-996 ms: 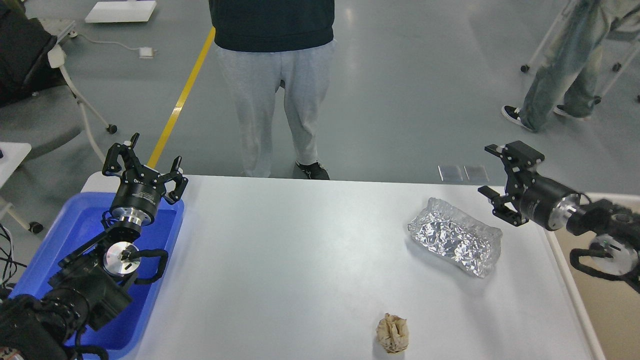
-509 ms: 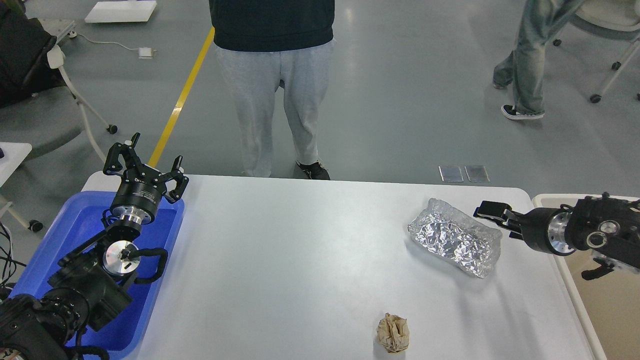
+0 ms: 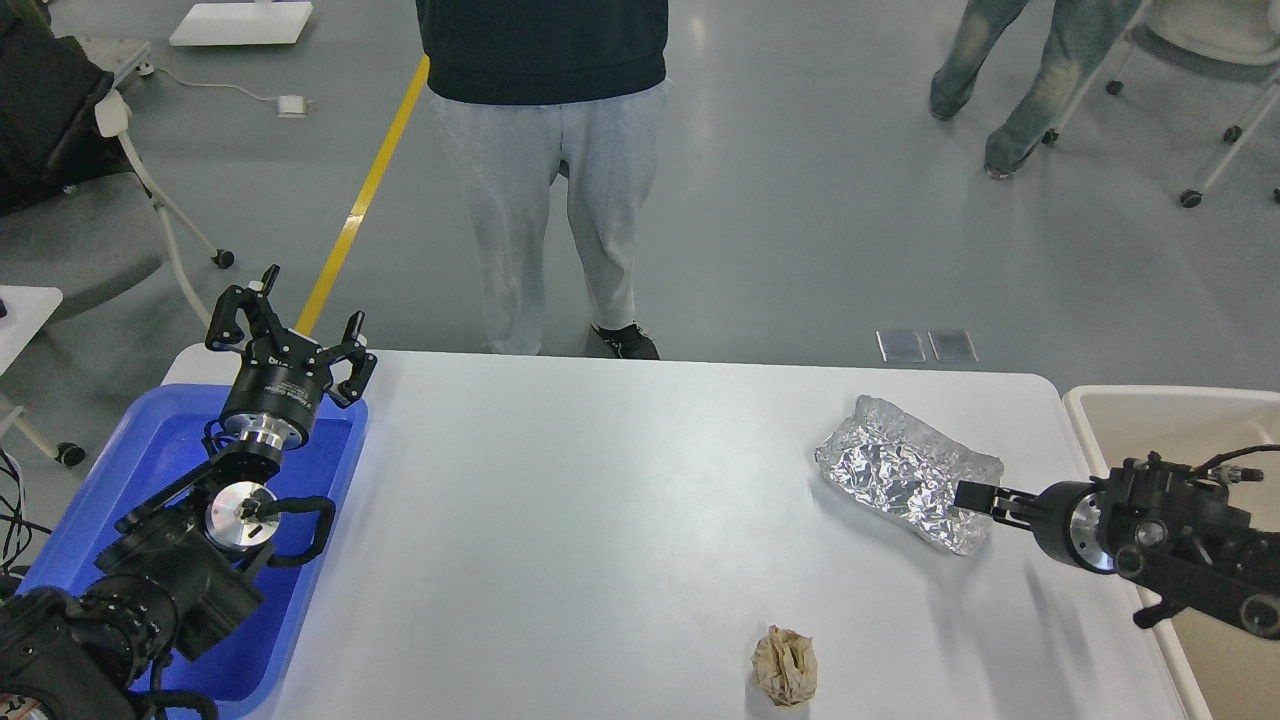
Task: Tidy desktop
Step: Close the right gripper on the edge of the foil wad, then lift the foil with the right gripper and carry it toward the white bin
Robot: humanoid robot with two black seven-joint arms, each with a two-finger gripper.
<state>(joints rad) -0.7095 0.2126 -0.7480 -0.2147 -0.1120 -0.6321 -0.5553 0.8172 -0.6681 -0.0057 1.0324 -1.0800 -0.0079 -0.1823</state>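
Observation:
The white desktop holds a crumpled silver foil packet at the right and a crumpled brown paper ball near the front edge. My right gripper is low at the foil packet's near right end, seen edge-on, so its fingers cannot be told apart. My left gripper is open and empty, raised above the far end of the blue tray.
A blue plastic tray lies at the table's left under my left arm. A beige bin stands off the right edge. A person in grey trousers stands at the far edge. Chairs stand at the far left and far right.
My right gripper has come down and towards me, from above the table's far right corner to the foil packet's near end. The left arm has not moved. A person at the back right walked left.

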